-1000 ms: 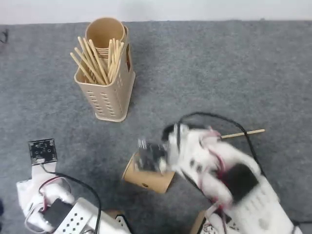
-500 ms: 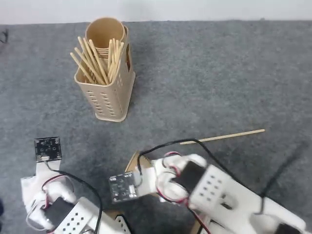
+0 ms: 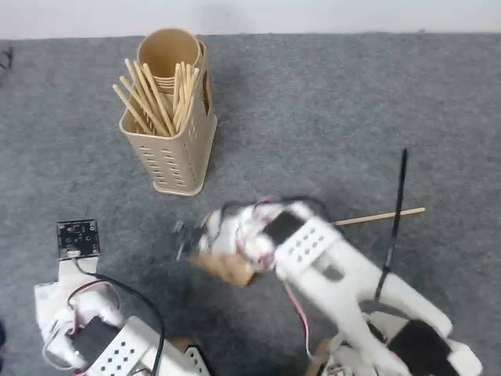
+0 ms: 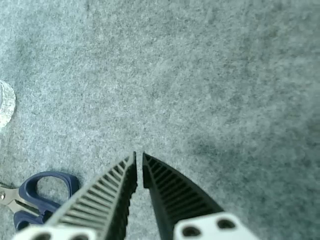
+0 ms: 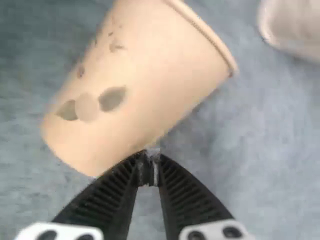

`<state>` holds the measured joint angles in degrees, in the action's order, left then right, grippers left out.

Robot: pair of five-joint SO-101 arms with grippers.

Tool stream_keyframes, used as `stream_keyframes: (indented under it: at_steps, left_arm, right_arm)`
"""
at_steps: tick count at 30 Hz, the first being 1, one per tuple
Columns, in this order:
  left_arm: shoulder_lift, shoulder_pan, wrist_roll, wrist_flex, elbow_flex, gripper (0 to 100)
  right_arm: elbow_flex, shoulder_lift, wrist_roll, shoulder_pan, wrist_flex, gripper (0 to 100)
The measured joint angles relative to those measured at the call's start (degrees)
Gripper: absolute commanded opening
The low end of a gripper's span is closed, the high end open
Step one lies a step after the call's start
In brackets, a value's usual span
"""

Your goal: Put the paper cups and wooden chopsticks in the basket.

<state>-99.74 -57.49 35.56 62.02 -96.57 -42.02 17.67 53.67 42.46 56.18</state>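
A tan basket (image 3: 178, 157) stands at the back left, with stacked paper cups (image 3: 167, 52) and several wooden chopsticks (image 3: 149, 98) in it. One paper cup (image 3: 228, 268) lies on its side on the grey mat, half under the right arm (image 3: 301, 243). In the right wrist view my right gripper (image 5: 149, 162) is shut, its tips against the side of that cup (image 5: 135, 90), with nothing between the fingers. A single chopstick (image 3: 385, 216) lies to the right. My left gripper (image 4: 139, 157) is shut over bare mat.
Blue-handled scissors (image 4: 39, 194) lie near the left gripper. The left arm (image 3: 86, 337) sits at the front left corner. A black cable (image 3: 395, 223) stands above the loose chopstick. A pale blurred object (image 5: 292, 25) lies beyond the cup.
The right arm turned above the fallen cup and moved down toward the mat, and the cup shifted a little. The left arm barely moved.
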Motion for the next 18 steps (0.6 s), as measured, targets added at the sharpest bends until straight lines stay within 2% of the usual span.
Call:
stream_keyframes:
  at_steps: [4, 10, 14, 18]
  left_arm:
    - [0.00, 5.80, 0.00, 0.00, 0.00, 1]
    - [0.00, 21.54, -1.14, -0.09, 6.95, 2]
    - [0.00, 32.09, -11.87, -4.40, 15.74, 5]
    - [3.96, 43.25, -20.66, -5.19, 23.91, 9]
  right_arm:
    - [3.52, 2.20, 0.09, -6.59, 2.02, 0.8]
    - [7.56, 15.38, 0.18, -6.77, 14.59, 0.8]
    - [10.90, 29.98, 0.18, -6.77, 21.98, 0.8]
    - [11.78, 45.54, 0.18, -11.25, 26.20, 0.8]
